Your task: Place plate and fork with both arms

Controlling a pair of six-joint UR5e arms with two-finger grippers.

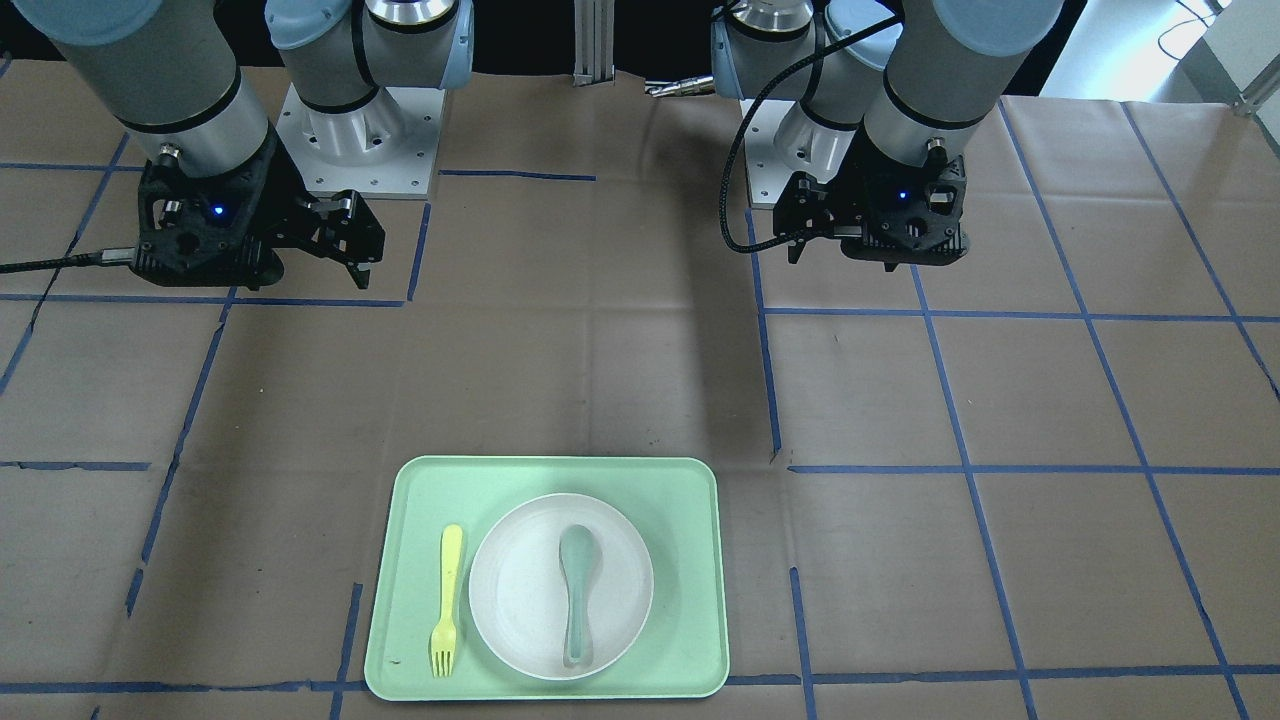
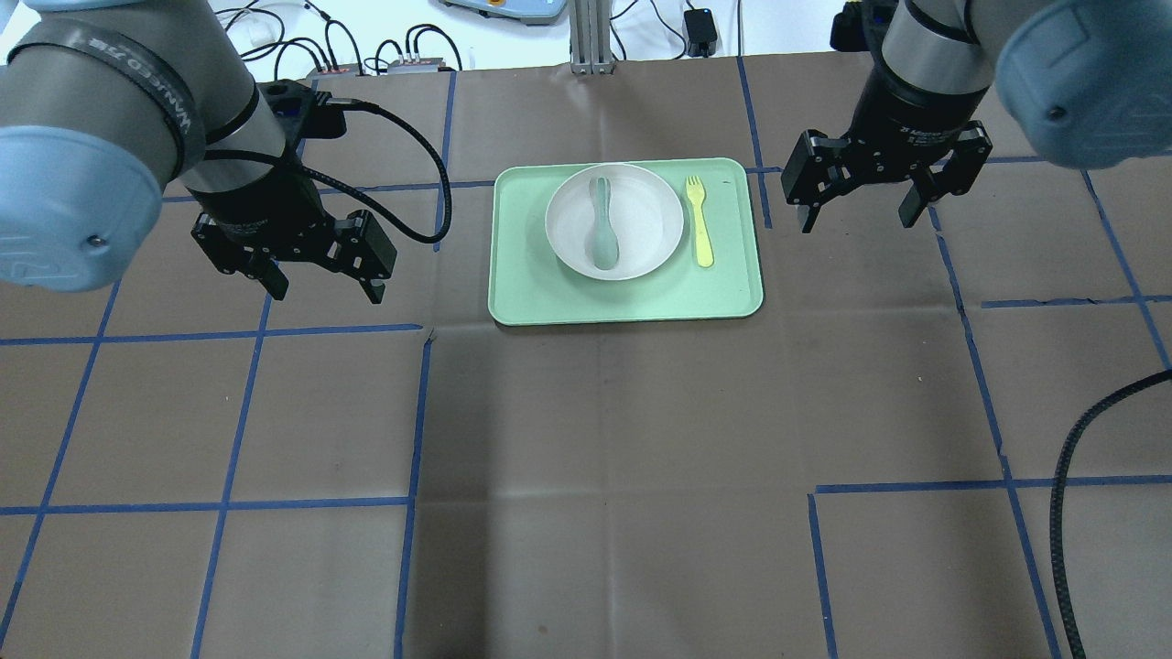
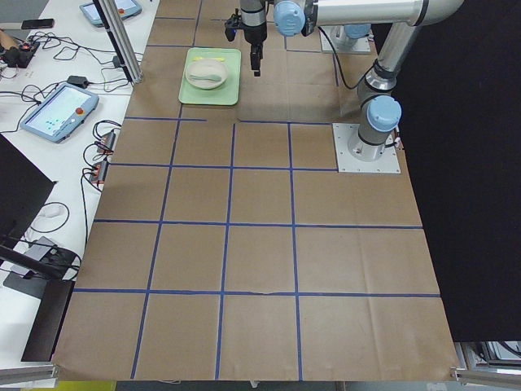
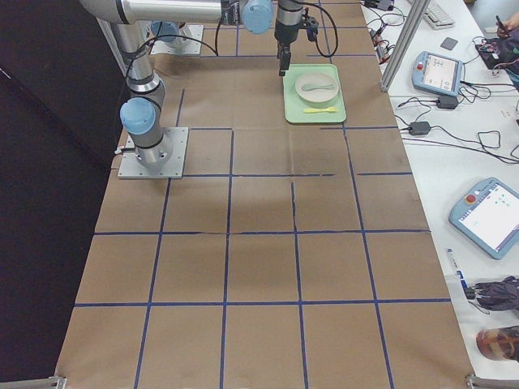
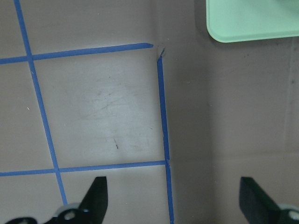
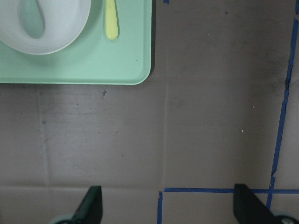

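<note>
Although the left hand (image 2: 326, 293) and the right hand (image 2: 856, 222) are both hung above the counter (image 2: 604, 458), nothing is gripped by either one. The left hand is seen at the middle left of the overhead view, spread wide and empty, pointed down at brown paper crossed by blue tape lines (image 2: 412, 412). In its wrist view the dark fingers (image 5: 96, 198) are shown at the two bottom corners, well apart, with only paper and tape between them, and a corner of the pale green tray (image 5: 247, 21) is caught at the upper right. The right hand is found at the upper right of the overhead view, also released, near the tray's right edge but not touching it. Same deal in its wrist view: fingers set at the bottom corners, nothing clamped.

The plate (image 2: 655, 224) is sat on the tray, upper centre of the overhead frame. A grey-green spoon (image 2: 602, 233) is laid inside it, handle toward the top of the frame. The fork (image 2: 700, 222) is laid flat on the tray just beside the plate's right rim, tines toward the top, roughly parallel to the spoon. Whether fork and plate actually touch can't be told from here.
</note>
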